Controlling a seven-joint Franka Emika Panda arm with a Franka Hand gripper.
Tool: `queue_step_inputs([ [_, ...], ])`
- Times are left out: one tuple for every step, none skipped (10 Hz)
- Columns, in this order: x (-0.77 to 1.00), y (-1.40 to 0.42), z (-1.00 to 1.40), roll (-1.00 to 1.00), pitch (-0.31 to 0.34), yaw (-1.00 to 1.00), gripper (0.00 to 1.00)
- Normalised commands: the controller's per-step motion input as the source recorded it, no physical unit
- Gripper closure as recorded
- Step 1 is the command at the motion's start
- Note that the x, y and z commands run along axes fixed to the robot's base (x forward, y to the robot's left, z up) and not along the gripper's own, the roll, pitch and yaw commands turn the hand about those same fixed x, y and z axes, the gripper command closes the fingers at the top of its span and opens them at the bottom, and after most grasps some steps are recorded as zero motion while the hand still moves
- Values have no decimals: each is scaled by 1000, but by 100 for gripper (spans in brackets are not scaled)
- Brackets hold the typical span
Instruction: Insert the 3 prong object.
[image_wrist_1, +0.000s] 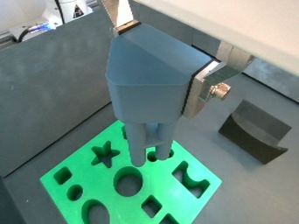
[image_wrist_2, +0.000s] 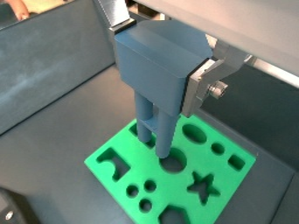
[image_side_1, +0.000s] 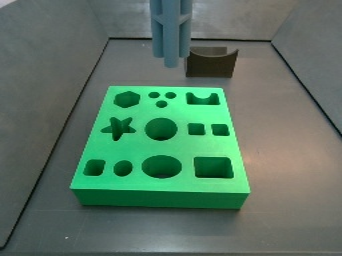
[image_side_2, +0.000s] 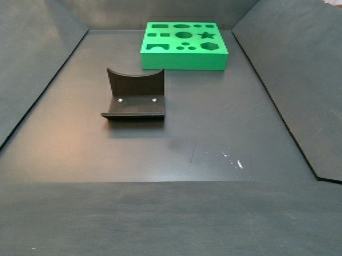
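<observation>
My gripper (image_wrist_1: 162, 57) is shut on the grey-blue 3 prong object (image_wrist_1: 149, 77), with the silver fingers (image_wrist_1: 201, 89) on its two sides. It shows the same way in both wrist views (image_wrist_2: 162, 54). The prongs (image_wrist_2: 158, 131) point down and hang above the green board (image_wrist_2: 176, 179), clear of it. The board has several shaped holes, with three small round ones (image_side_1: 160, 97) near its far edge. In a side view only the prongs (image_side_1: 168, 30) show, above the far edge of the board (image_side_1: 94, 175); the gripper is out of frame there.
The dark fixture (image_side_1: 210, 62) stands on the floor beyond the board and also shows in a side view (image_side_2: 134, 97) and a wrist view (image_wrist_1: 257, 131). Grey walls close in the dark floor (image_side_2: 187, 150).
</observation>
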Motion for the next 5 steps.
queue_step_inputs([
  [-237, 503, -577, 59, -94, -49, 100],
  [-291, 471, -500, 0, -110, -97, 100],
  [157, 437, -617, 0, 0, 0, 100],
  [506, 666, -691, -67, 61, 0, 100],
  [0, 371, -711, 80, -59, 20, 100],
])
